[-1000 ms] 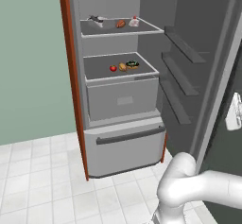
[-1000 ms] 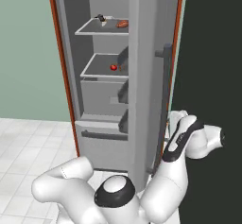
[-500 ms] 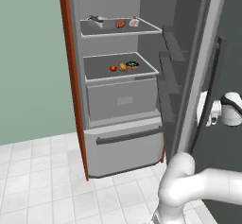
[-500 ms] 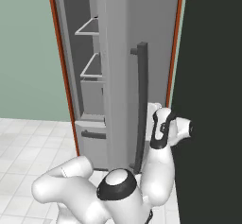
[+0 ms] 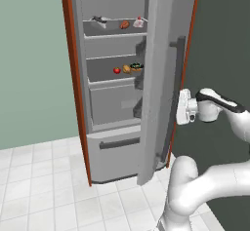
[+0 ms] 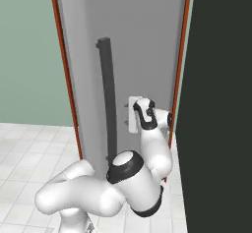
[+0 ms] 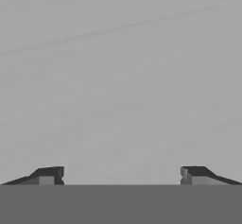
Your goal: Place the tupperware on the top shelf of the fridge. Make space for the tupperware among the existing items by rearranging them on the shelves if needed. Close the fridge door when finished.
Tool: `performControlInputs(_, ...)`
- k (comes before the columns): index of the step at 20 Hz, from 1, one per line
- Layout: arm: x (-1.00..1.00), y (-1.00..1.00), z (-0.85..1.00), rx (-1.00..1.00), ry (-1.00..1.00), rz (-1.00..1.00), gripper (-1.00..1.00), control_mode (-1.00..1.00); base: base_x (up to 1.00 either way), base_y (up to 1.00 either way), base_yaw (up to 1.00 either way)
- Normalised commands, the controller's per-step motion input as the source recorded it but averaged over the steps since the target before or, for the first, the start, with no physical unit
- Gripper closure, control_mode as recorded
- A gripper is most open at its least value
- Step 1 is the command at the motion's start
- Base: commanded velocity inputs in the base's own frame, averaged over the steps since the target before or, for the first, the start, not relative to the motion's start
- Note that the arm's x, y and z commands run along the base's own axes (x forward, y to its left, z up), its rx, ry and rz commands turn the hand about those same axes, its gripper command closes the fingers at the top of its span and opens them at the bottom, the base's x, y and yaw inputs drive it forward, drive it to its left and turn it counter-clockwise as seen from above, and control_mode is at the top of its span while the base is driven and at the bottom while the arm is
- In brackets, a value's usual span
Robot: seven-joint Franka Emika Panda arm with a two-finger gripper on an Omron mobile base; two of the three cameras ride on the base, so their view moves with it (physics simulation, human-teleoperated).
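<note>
Gripper [image 7: 122, 173]: jaws spread wide, nothing between them; the hand view looks straight onto a plain grey panel close ahead. In the left base view the gripper [image 5: 181, 106] sits against the outer face of the fridge door [image 5: 158, 79], at about 3 o'clock from the door's long dark handle [image 5: 175, 93]. In the right base view the gripper [image 6: 129, 114] is likewise up against the door [image 6: 138, 45], just at 3 o'clock of the handle [image 6: 109, 99]; actual contact cannot be confirmed.

Fridge door: standing partly ajar, its free edge swung well toward the fridge [image 5: 105, 142], leaving a gap through which the interior shows.

Top shelf [image 5: 110, 34]: carries the tupperware [image 5: 100, 19] at its 9 o'clock end, a brown lump [image 5: 125, 24] toward the middle, and a small white-and-red item [image 5: 138, 23] at the 3 o'clock end. All three stand apart from one another.

Lower shelf [image 5: 110, 80]: red tomato [image 5: 116, 70], a brown roundish piece [image 5: 126, 69] just beside it, and a dark doughnut [image 5: 136, 67] at 3 o'clock, partly hidden by the door's edge.
</note>
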Motion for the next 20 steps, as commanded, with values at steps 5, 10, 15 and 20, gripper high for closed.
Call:
performControlInputs(5,0.35,1.00,-0.02,-0.18,0.00,-0.13,-1.00,-1.00,0.00,0.00,0.00)
performControlInputs(10,0.22,1.00,0.19,-0.23,0.00,-0.28,-1.00,-1.00,0.00,0.00,0.00)
performControlInputs(15,0.13,1.00,0.30,-0.26,0.00,-0.44,-1.00,-1.00,0.00,0.00,0.00)
performControlInputs(20,0.33,0.82,0.56,-0.17,0.04,-0.39,-1.00,-1.00,0.00,0.00,0.00)
